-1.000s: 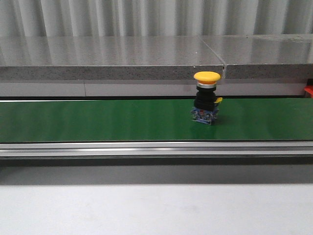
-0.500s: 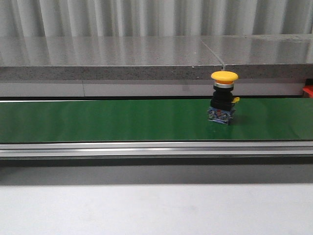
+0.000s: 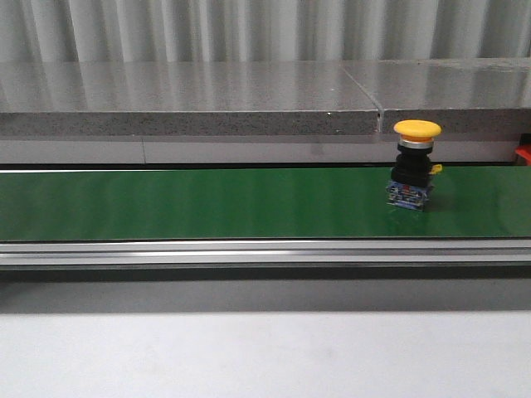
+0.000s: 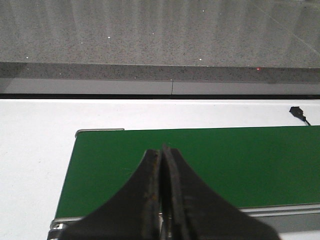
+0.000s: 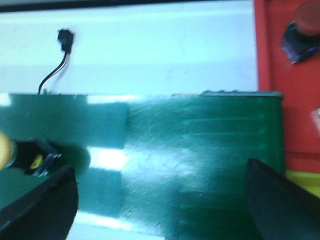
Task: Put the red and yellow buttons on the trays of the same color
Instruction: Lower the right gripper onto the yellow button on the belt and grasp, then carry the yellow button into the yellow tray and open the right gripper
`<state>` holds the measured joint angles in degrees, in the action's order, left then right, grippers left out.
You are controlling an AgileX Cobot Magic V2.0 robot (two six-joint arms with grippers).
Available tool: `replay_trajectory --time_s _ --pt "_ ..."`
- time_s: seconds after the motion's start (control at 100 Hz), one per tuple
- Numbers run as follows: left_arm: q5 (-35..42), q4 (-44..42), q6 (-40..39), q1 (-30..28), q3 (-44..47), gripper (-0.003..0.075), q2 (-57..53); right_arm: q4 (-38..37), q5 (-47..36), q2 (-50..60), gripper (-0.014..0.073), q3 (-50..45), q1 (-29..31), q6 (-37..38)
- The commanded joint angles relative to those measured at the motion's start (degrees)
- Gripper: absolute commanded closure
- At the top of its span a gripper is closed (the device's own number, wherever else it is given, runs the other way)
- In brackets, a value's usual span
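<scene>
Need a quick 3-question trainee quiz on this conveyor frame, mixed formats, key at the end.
1. True or false: the yellow button stands upright on the green belt.
2. The left gripper is: A) open B) shut, holding nothing C) shut on a button.
3. Fill in: the right wrist view shows a red button lying in the ___ tray.

Key: 1 true; 2 B; 3 red. The right gripper is open above the belt.

I can read no text, label, brand or number anywhere: not in the front view, nor in either wrist view I'm watching here.
</scene>
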<state>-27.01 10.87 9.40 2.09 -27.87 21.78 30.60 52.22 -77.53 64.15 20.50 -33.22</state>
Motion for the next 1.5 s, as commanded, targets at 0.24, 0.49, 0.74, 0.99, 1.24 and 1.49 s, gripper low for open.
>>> replay_trajectory --time_s 0.24,0.49,0.74,0.99,1.24,1.49 --pt "4.2 0.7 0.0 0.5 -1.6 0.0741 0.5 -0.1 4.4 1.0 -0.0071 1.3 -11.2 -9.0" --pt "4.2 0.7 0.0 0.5 -1.6 0.0741 0.5 -1.5 1.8 -3.2 -0.0071 1.3 -15.6 -9.2" --pt "4.2 0.7 0.0 0.5 -1.6 0.0741 0.5 -1.5 -4.7 -8.6 -0.0071 1.3 -18.8 -9.2" --pt "4.2 0.7 0.0 0.5 -1.6 0.0741 0.5 -1.5 -7.5 -12.1 -0.0052 1.3 -19.1 -9.3" --pt "4.2 0.7 0.0 0.5 -1.6 0.0741 0.5 -1.5 -8.3 -12.2 0.0352 1.3 -19.1 -9.2" --pt "4.2 0.7 0.0 0.5 -1.6 0.0741 0.5 -1.8 -7.0 -11.2 0.0505 1.4 -17.8 -6.5"
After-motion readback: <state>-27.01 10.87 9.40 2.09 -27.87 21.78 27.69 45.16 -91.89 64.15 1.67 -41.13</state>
